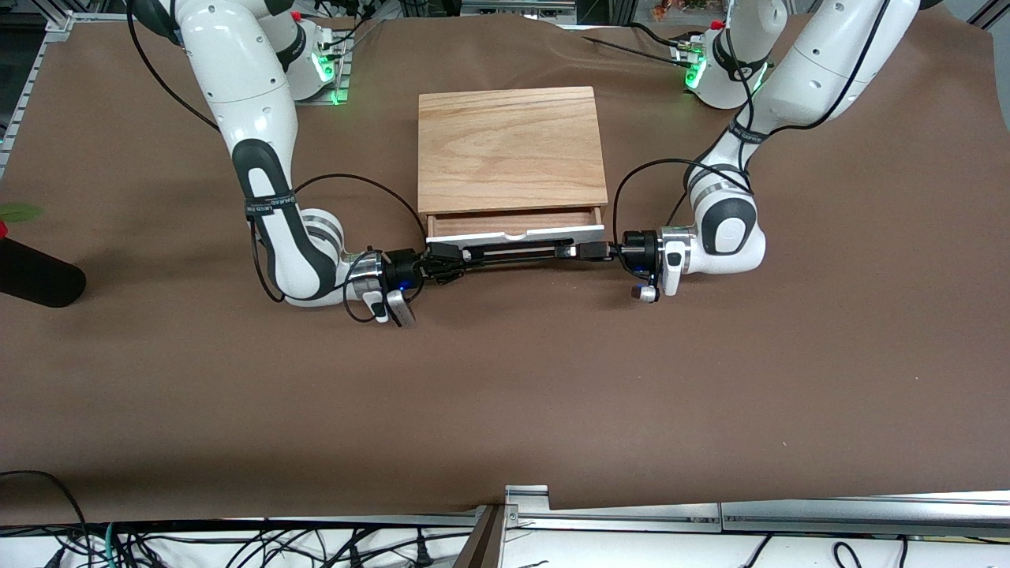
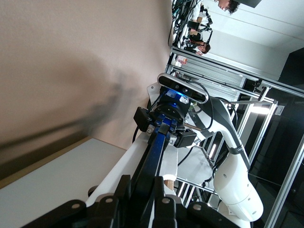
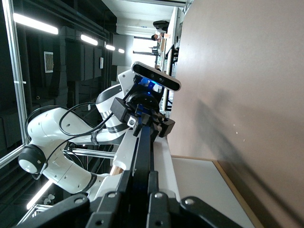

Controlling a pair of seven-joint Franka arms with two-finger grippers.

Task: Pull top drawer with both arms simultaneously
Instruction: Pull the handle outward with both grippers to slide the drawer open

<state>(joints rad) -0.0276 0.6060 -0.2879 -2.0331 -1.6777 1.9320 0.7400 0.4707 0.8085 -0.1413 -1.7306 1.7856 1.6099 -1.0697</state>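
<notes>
The top drawer (image 1: 517,233) of the wood-topped cabinet (image 1: 509,146) stands a little way out, and a strip of its light-wood tray (image 1: 513,222) shows. Its thin black wire handle (image 1: 513,251) runs along the white front panel. My right gripper (image 1: 448,261) is shut on the handle's end toward the right arm. My left gripper (image 1: 580,252) is shut on the end toward the left arm. In the left wrist view my left gripper (image 2: 141,184) clamps the handle (image 2: 154,147), with the right gripper (image 2: 164,124) farther along. In the right wrist view my right gripper (image 3: 141,184) clamps the handle (image 3: 144,147), with the left gripper (image 3: 142,118) farther along.
A dark object (image 1: 35,272) lies at the right arm's end of the table. The plain white panel (image 3: 199,190) sits below the drawer. Brown table (image 1: 505,394) stretches from the drawer front toward the front camera. Cables hang from both wrists.
</notes>
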